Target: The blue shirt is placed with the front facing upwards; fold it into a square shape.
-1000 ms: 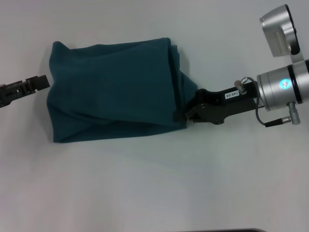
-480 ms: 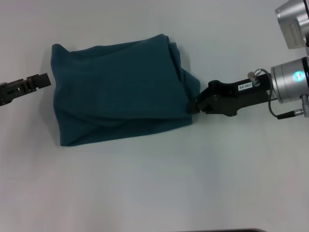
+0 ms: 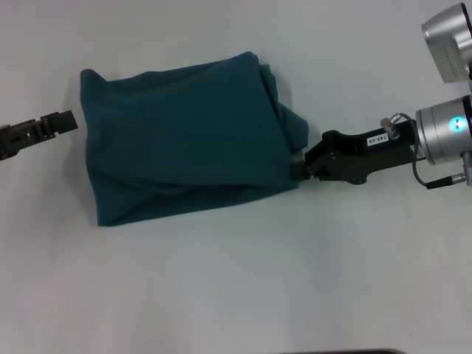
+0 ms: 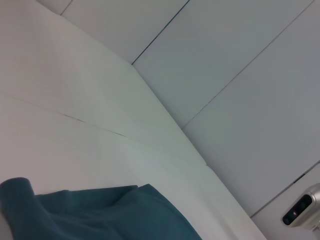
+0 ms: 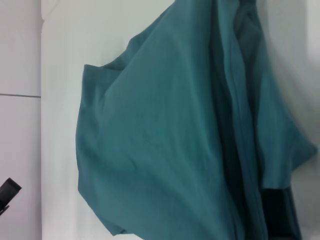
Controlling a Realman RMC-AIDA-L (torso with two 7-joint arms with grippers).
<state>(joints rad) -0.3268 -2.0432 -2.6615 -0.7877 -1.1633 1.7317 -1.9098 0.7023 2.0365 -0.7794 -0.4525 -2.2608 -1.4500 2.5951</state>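
The blue shirt [image 3: 184, 140] lies on the white table as a rough, rumpled rectangle, with plain teal cloth facing up and no lettering showing. My right gripper [image 3: 299, 168] is at the shirt's right edge, shut on a bunched fold of cloth there. In the right wrist view the shirt [image 5: 165, 140] fills most of the picture, its layered edges stacked near the gripper. My left gripper [image 3: 68, 122] hovers just off the shirt's upper left edge without touching it. The left wrist view shows one corner of the shirt [image 4: 100, 215].
The white table [image 3: 221, 295] stretches all around the shirt. A dark strip [image 3: 339, 352] marks its front edge. My right arm's silver wrist [image 3: 442, 129] hangs over the table's right side. Pale wall panels [image 4: 225, 75] stand beyond the table.
My right gripper has drawn back to the right with the shirt's edge, and the whole shirt has slid a little that way. The left gripper has stayed put.
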